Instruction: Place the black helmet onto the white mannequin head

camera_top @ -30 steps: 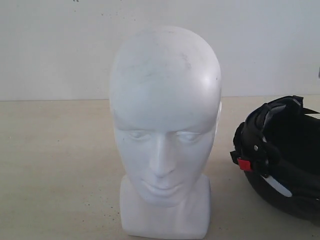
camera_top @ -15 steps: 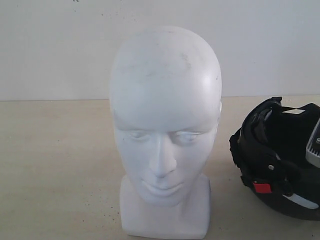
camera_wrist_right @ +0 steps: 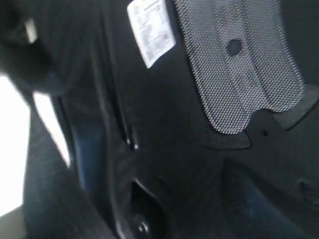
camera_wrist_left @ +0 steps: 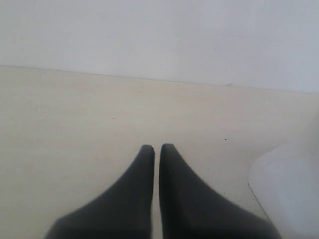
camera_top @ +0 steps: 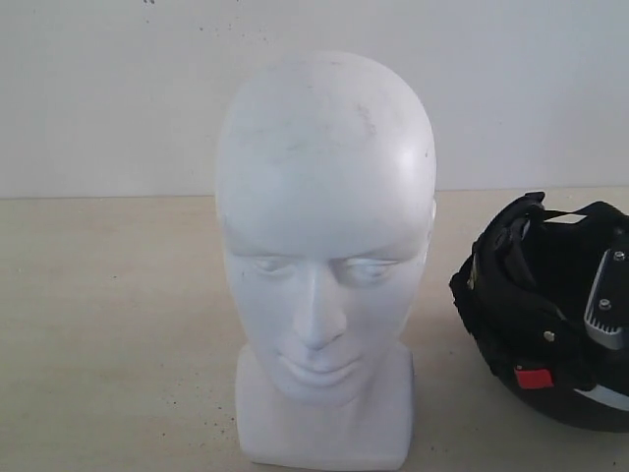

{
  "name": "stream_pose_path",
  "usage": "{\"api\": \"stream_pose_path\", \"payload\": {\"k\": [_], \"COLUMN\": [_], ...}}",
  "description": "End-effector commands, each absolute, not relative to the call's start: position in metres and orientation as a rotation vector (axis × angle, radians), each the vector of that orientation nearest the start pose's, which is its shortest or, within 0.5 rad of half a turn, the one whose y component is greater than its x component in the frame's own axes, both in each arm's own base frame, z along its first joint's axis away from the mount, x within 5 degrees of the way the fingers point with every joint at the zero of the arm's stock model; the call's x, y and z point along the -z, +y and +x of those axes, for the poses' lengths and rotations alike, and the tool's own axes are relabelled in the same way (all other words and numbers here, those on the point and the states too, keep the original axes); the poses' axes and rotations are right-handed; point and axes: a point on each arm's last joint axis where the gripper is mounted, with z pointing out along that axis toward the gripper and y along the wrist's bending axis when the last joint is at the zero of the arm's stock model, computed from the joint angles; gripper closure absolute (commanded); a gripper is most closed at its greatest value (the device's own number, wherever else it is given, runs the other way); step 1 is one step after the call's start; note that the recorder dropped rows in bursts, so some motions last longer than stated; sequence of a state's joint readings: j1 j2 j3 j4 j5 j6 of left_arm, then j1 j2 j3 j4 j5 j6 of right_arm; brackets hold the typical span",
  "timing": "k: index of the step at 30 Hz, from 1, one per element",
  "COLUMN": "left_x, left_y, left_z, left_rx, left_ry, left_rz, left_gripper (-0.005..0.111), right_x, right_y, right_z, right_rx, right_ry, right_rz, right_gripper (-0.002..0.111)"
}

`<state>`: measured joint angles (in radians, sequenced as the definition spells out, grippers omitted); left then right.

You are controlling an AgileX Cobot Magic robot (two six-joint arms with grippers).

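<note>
The white mannequin head [camera_top: 324, 226] stands upright in the middle of the table, facing the exterior camera. The black helmet [camera_top: 526, 315] is at the right, tipped so its dark inner padding and straps show, with a red buckle low on its near side. A grey part of my right arm [camera_top: 604, 313] reaches inside it. The right wrist view is filled by the helmet's lining [camera_wrist_right: 199, 149], with a mesh pad [camera_wrist_right: 239, 64] and a white label [camera_wrist_right: 151, 30]; my right fingers are lost in the dark. My left gripper [camera_wrist_left: 157, 148] is shut and empty, low over the table.
A corner of the mannequin's base [camera_wrist_left: 291, 194] lies close beside my left gripper. The beige table [camera_top: 108, 324] runs back to a plain white wall [camera_top: 98, 98].
The helmet has turned and shifted: its red buckle has swung downward and its opening now faces more upward. The grey part of my right arm has come into view inside it. The head has not moved.
</note>
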<state>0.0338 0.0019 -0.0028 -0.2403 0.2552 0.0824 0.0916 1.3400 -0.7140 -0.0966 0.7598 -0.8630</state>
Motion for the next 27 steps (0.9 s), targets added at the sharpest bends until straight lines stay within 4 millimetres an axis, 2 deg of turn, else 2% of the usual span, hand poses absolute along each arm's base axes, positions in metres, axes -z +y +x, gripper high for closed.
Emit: {"api": "stream_pose_path", "payload": {"k": [1, 6, 7, 8, 9, 10, 11, 12, 13, 27], "left_x": [-0.191, -0.191, -0.191, -0.191, -0.191, -0.191, -0.191, -0.191, -0.191, -0.191], "left_y": [-0.003, -0.003, -0.003, -0.003, -0.003, -0.003, -0.003, -0.003, -0.003, -0.003], "left_z": [0.055, 0.055, 0.055, 0.055, 0.055, 0.055, 0.055, 0.055, 0.055, 0.055], "left_rx": [0.129, 0.129, 0.129, 0.129, 0.129, 0.129, 0.129, 0.129, 0.129, 0.129], "left_ry": [1.730, 1.730, 1.730, 1.730, 1.730, 1.730, 1.730, 1.730, 1.730, 1.730], "left_rz": [-0.113, -0.113, -0.113, -0.113, -0.113, -0.113, -0.113, -0.113, -0.113, -0.113], "left_gripper": [0.102, 0.102, 0.102, 0.102, 0.102, 0.102, 0.102, 0.102, 0.102, 0.102], "right_x": [-0.206, -0.197, -0.194, -0.194, -0.196, -0.197, -0.200, -0.209, -0.215, -0.220], "right_y": [0.014, 0.015, 0.015, 0.015, 0.016, 0.016, 0.018, 0.019, 0.019, 0.026], "right_z": [0.229, 0.233, 0.234, 0.234, 0.237, 0.240, 0.244, 0.254, 0.258, 0.264], "right_rx": [0.280, 0.260, 0.252, 0.253, 0.259, 0.247, 0.222, 0.178, 0.152, 0.015], "right_ry": [2.504, 2.528, 2.543, 2.544, 2.540, 2.566, 2.586, 2.605, 2.606, 2.568], "right_rz": [-1.424, -1.438, -1.434, -1.416, -1.352, -1.211, -1.048, -0.734, -0.600, -0.422], "right_gripper": [0.041, 0.041, 0.047, 0.063, 0.089, 0.108, 0.108, 0.108, 0.108, 0.108]}}
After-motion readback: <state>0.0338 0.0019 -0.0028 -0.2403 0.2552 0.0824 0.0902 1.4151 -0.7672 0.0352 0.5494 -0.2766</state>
